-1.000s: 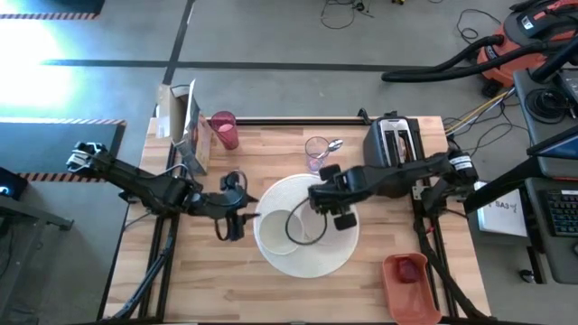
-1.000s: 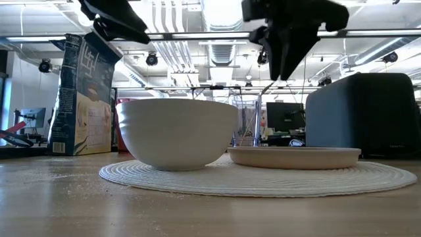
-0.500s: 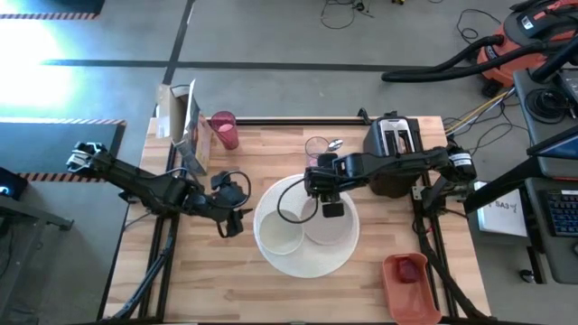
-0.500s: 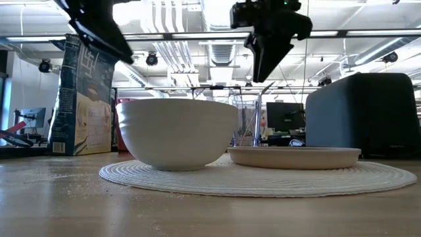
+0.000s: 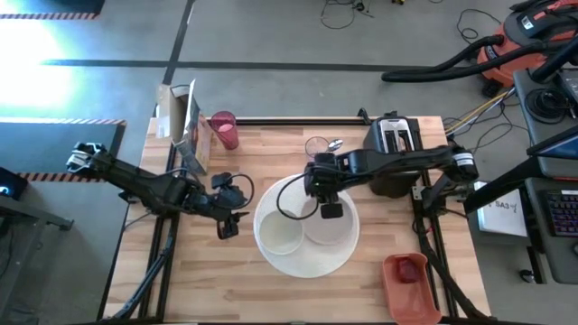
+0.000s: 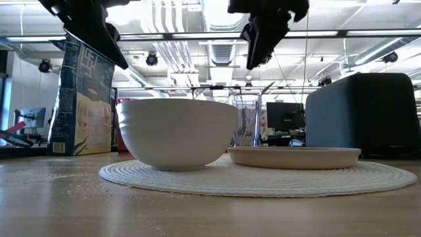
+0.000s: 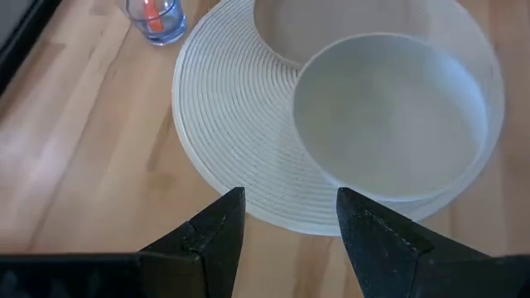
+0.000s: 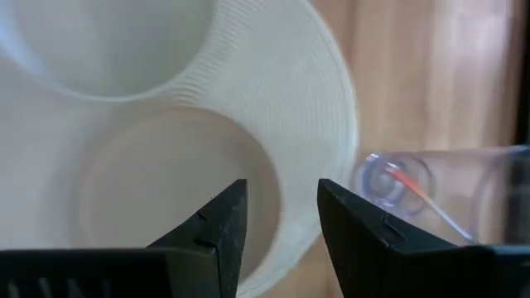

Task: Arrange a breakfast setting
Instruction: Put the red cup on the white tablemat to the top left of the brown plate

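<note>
At the middle of the counter [image 5: 226, 280] you had the round white woven placemat [image 5: 271, 257], its ribbed rings plain in both wrist views. On it sat the white bowl [image 5: 279, 234], deep, smooth and empty, on the side nearer your left arm, and the small pale plate [image 5: 330, 227], shallow and bare, just beside it and seemingly touching it. Beyond the placemat's far edge stood a clear cup [image 5: 317, 148] with a metal spoon [image 5: 332, 144] in it, near the dark toaster [image 5: 392, 144].

Your right end effector [image 5: 322, 197] hung in the air over the far part of the placemat, above the plate's far edge, its fingers [image 8: 217, 228] parted a little and holding nothing. Your left end effector [image 5: 233, 206] hovered above bare wood just off the placemat's edge, on the bowl's side, fingers [image 7: 214, 236] likewise partly open and empty.

Farther out, a cereal box [image 5: 185, 126] and a pink tumbler [image 5: 224, 129] stood at the far left corner. A red tray [image 5: 411, 287] with a small red fruit [image 5: 408, 271] in it lay at the near right corner.
</note>
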`<act>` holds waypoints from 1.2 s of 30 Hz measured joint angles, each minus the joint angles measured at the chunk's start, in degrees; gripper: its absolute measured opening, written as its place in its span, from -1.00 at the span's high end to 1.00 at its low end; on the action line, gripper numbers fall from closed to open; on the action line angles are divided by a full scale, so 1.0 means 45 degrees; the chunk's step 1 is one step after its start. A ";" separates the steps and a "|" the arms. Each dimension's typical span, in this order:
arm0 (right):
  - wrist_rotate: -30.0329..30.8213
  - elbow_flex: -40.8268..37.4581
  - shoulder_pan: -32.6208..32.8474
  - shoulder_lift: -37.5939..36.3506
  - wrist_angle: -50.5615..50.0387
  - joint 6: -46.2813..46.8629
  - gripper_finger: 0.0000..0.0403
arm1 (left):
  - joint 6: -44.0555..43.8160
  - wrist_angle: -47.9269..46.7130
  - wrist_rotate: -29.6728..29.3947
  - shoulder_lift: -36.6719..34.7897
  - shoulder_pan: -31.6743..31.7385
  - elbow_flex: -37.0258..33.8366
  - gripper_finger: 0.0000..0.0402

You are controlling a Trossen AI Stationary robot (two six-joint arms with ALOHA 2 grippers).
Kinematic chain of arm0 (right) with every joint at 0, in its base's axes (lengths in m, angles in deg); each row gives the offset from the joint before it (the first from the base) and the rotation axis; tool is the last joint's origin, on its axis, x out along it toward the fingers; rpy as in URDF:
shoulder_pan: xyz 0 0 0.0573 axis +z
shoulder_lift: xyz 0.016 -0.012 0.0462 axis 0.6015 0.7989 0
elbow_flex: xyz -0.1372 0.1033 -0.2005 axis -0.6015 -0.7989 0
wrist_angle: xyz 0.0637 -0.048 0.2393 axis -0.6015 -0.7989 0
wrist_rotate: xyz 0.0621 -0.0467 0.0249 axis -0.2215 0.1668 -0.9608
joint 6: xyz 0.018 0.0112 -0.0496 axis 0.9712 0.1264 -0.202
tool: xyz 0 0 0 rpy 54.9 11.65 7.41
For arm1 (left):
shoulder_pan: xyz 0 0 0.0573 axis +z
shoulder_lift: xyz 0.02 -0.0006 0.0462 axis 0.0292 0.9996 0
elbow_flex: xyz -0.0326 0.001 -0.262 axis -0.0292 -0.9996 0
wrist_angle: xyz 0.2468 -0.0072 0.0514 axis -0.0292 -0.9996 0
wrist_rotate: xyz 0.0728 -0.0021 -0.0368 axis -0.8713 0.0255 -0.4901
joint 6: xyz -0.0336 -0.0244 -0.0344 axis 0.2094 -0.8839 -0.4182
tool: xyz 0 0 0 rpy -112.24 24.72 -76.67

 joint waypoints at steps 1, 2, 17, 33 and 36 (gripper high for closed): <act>-0.0212 -0.0005 -0.0027 -0.0063 -0.0004 -0.0098 0.31 | 0.0248 -0.0007 -0.0001 -0.0001 0.0089 0.0000 0.13; -0.0279 -0.0009 -0.0057 -0.0152 -0.0004 -0.0219 0.31 | 0.0528 0.0002 -0.0005 0.0000 0.0219 0.0000 0.13; -0.0242 -0.0044 -0.1873 -0.0420 0.0236 -0.1215 0.31 | 0.4795 -0.0046 -0.0065 0.0000 0.5173 0.0037 0.13; -0.0253 -0.0049 -0.3146 -0.0425 0.0297 -0.1923 0.31 | 0.4537 -0.5754 0.1918 0.2155 1.0309 0.6348 0.13; -0.0252 -0.0049 -0.3172 -0.0425 0.0297 -0.2033 0.31 | 0.4931 -0.6057 0.2262 0.2784 1.0851 0.6517 0.13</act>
